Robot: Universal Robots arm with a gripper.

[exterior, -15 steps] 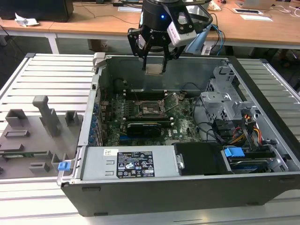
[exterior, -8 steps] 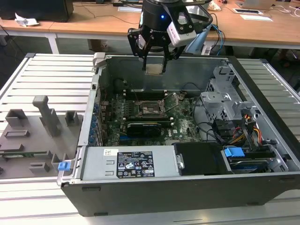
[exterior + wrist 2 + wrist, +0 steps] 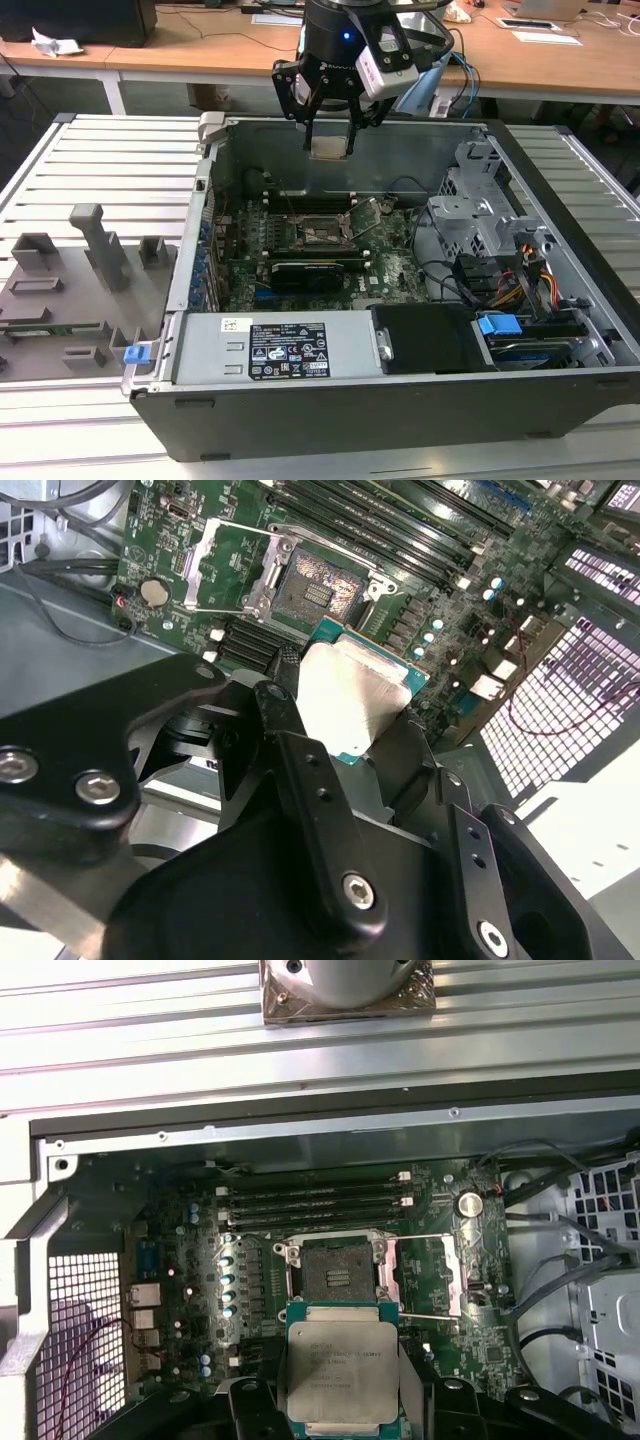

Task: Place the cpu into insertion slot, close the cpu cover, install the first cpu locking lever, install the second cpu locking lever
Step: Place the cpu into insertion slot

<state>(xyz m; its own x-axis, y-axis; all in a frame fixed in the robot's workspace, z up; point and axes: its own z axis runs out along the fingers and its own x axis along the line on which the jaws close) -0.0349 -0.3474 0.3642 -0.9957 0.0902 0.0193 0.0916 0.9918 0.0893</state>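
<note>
So the cpu is up in the air right now, pale metal face up and held pretty much flat. The claw is pinching it, fingers pressed in on two opposite edges of the chip, nothing loose about it as far as I can see.

What matters is where the insertion slot is. It's open and bare, a dark square with a metal rim, and the chip hangs well above it and a bit off to one side, not right over it. In the first wrist view the whole slot shows just past the chip's leading edge. The chip's sides run parallel to the slot's rim, so I'd guess it needs a short slide across and then a drop, with no twisting.

The cpu cover looks flipped open just beside the slot. I think that thin metal frame is it, but I can't really tell whether it's standing up or lying back.

The long black memory slots sit on the far side of the slot from the chip. The green board spreads out around the slot, inside the open computer case, which sits on the slatted surface.
</note>
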